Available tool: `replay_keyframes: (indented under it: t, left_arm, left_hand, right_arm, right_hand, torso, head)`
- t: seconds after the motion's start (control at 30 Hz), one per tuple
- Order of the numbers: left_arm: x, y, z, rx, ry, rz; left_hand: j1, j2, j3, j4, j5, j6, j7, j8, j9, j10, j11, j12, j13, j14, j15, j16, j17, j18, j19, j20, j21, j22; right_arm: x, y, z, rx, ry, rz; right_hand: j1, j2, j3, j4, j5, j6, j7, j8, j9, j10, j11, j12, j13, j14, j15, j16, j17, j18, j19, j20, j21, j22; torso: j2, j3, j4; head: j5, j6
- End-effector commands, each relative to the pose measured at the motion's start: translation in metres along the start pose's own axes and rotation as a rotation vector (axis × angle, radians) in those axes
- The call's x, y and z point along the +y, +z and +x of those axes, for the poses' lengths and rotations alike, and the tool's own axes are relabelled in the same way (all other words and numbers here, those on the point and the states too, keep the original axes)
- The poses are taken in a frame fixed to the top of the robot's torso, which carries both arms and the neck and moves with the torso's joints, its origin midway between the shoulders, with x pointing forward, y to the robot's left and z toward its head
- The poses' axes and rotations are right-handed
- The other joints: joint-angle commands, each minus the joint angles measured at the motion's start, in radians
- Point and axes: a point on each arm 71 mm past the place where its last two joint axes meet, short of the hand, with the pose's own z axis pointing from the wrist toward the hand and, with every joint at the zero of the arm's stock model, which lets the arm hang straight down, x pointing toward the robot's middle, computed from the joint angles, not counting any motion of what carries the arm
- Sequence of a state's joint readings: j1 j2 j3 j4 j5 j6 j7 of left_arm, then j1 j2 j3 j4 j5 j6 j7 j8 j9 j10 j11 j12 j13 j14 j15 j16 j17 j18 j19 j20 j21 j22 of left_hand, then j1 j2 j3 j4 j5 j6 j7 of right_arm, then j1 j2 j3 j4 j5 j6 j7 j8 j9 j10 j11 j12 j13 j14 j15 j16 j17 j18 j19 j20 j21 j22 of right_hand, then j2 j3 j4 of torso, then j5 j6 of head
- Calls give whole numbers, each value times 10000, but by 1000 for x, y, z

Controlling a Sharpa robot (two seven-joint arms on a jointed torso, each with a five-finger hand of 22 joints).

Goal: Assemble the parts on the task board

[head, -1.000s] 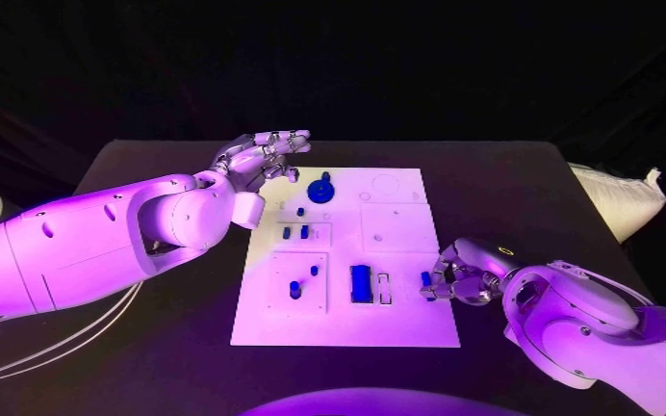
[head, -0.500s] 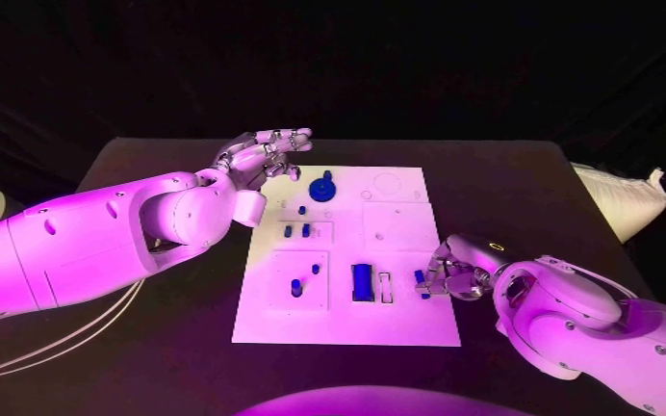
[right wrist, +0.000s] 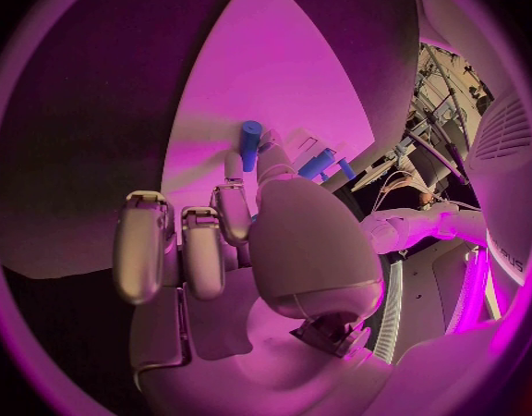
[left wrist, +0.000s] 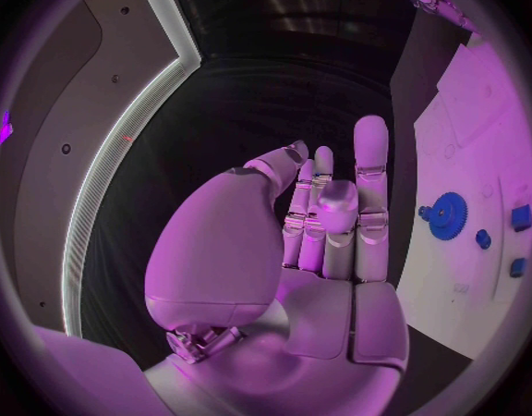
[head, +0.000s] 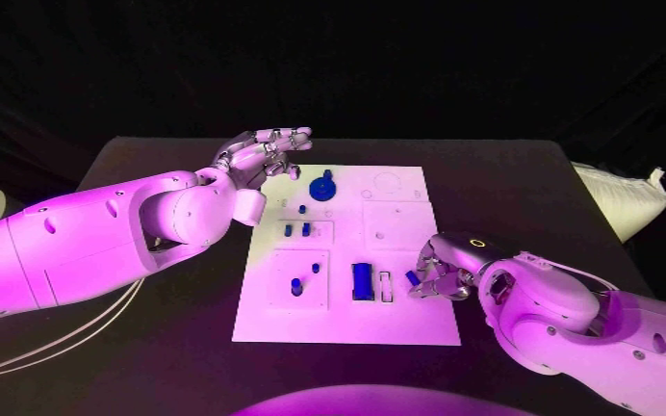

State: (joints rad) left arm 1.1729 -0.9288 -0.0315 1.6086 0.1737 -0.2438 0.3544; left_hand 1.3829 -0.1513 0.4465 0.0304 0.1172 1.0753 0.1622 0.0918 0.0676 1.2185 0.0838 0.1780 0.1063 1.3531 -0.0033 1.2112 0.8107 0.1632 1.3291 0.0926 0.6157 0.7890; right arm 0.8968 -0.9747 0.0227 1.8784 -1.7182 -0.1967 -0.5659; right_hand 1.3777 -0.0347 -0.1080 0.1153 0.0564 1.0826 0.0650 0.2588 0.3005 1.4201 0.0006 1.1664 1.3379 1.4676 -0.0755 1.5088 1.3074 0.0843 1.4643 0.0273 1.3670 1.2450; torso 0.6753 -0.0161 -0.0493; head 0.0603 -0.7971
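The white task board (head: 396,320) lies in the middle of the black table. On it are a blue gear (head: 322,188), a long blue block (head: 361,282) and several small blue pieces (head: 295,230). My right hand (head: 442,274) is at the board's right edge and pinches a small blue peg (head: 412,278) just right of the long block. The right wrist view shows that peg (right wrist: 251,144) sticking out between the fingertips (right wrist: 234,171). My left hand (head: 264,157) hovers over the board's far left corner, fingers apart and holding nothing. The left wrist view shows the hand (left wrist: 324,240) beside the gear (left wrist: 449,216).
A white bag (head: 618,199) lies at the table's right edge. White cables (head: 56,339) run off the near left. Bare board lies at the far right (head: 396,190) and along the near edge.
My right hand has shifted a little to the left over the board's right edge, carrying the blue peg. The left hand has stayed in place.
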Motion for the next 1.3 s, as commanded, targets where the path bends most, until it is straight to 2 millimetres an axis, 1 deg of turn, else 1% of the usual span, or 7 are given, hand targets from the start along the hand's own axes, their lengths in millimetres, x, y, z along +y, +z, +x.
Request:
replay_keyframes:
  t: [0.03,0.43,0.53,0.57,0.7,1.0,1.3]
  left_arm:
    - [-1,0,3,210,-41,74]
    - [-1,0,3,206,-39,64]
    - [-1,0,3,201,-37,62]
    - [-1,0,3,201,-37,61]
    - [-1,0,3,195,-35,61]
    - [-1,0,3,202,-31,64]
    - [0,0,3,211,-30,63]
  left_hand:
    - [-15,117,-38,1,-20,-98,3,-22,1,-66,-29,12,11,-62,-10,-49,-10,136,-82,3,-67,-9]
    - [-15,117,-38,1,-20,-98,3,-22,1,-66,-29,12,11,-62,-10,-49,-10,136,-82,3,-67,-9]
    - [-15,117,-38,1,-20,-98,3,-22,1,-66,-29,12,11,-62,-10,-49,-10,136,-82,3,-67,-9]
    - [-20,130,-51,0,-18,-99,3,-21,2,-80,-29,31,16,-69,-9,-50,-24,137,-84,5,-81,-19]
    - [-21,131,-52,0,-18,-100,3,-21,2,-81,-29,33,16,-69,-9,-50,-25,138,-84,5,-82,-20]
    - [-8,139,-51,-10,-15,-99,0,-20,2,-88,-32,40,18,-70,-10,-48,-24,139,-86,5,-90,-26]
    - [-8,139,-51,-10,-15,-99,0,-20,2,-88,-32,40,18,-70,-10,-48,-24,139,-86,5,-90,-26]
  right_arm:
    - [-4,1,17,979,-1240,254]
    - [-1,1,19,1209,-748,254]
    - [-2,0,20,1380,-474,299]
    - [-2,-1,20,1445,-369,318]
    - [-3,-2,21,1604,18,395]
    - [-1,-8,11,728,1524,490]
    - [4,-13,0,-173,2740,540]
  right_hand:
    - [1135,972,197,-76,155,30,18,-159,-214,36,-149,-86,-640,831,-68,43,1651,-171,-10,-58,51,20]
    - [1533,1823,2629,-581,-40,-102,169,-695,-418,-21,-64,-257,-677,836,4,56,1695,-181,-13,-21,66,65]
    - [1178,1583,3718,-620,-65,-10,216,-862,-488,-24,-29,-265,-653,836,48,60,1707,-179,-23,16,62,68]
    - [482,855,5132,-673,79,145,264,-1049,-551,-10,-26,-254,-608,838,94,63,1722,-169,-29,41,67,85]
    - [-215,477,6545,-691,-75,275,220,-1165,-529,28,9,-268,-590,840,70,63,1733,-182,-29,69,74,105]
    - [-997,-317,6312,-551,-54,387,178,-1162,-434,87,-6,-232,-557,850,65,80,1766,-183,-12,73,101,149]
    - [-1312,-550,6086,-426,-53,483,122,-1155,-375,131,-52,-193,-525,857,26,93,1789,-188,9,41,127,186]
  torso:
    - [-5,-1,-7]
    - [0,10,5]
    - [-5,5,-6]
    - [0,6,-9]
    - [-5,4,-15]
    - [-2,8,-6]
    - [1,-1,1]
  head:
    - [11,-10]
    - [27,10]
    - [41,-1]
    - [48,-9]
    - [60,-10]
    - [56,-17]
    - [54,-26]
